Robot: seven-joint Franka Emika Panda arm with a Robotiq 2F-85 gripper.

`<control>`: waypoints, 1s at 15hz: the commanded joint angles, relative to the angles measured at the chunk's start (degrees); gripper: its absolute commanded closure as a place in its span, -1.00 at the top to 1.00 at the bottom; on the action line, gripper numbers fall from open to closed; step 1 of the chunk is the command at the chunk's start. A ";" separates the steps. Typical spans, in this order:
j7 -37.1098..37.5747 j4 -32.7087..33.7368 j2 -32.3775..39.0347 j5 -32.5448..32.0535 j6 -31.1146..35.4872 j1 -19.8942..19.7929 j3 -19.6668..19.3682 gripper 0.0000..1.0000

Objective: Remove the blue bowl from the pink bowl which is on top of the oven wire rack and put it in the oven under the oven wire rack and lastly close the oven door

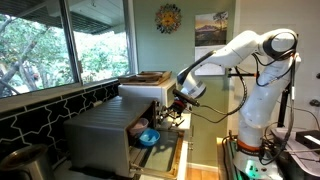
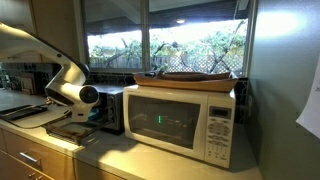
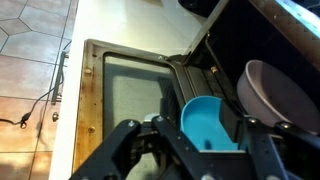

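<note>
In the wrist view the blue bowl (image 3: 205, 118) sits beyond the fingers of my gripper (image 3: 207, 135), at the front lip of the oven. The right finger (image 3: 244, 128) is clear of the bowl's side. The jaws stand part-way closed, and they do not press on it. The pink bowl (image 3: 285, 95) rests apart, to the right, inside the dark oven. The oven door (image 3: 130, 95) lies folded down flat under the gripper. In an exterior view the gripper (image 1: 177, 112) reaches down at the open front of the oven (image 1: 100, 135), with the blue bowl (image 1: 148, 137) low at the opening.
A white microwave (image 2: 180, 120) with a wooden tray (image 2: 190, 78) on top stands beside the oven. The oven's top is bare. A window and a tiled wall (image 1: 40, 110) run behind. A cable (image 3: 40, 100) trails over the tiles left of the door.
</note>
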 commanded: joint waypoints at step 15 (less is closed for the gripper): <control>22.36 1.27 3.51 -14.01 -6.18 -1.90 1.67 1.00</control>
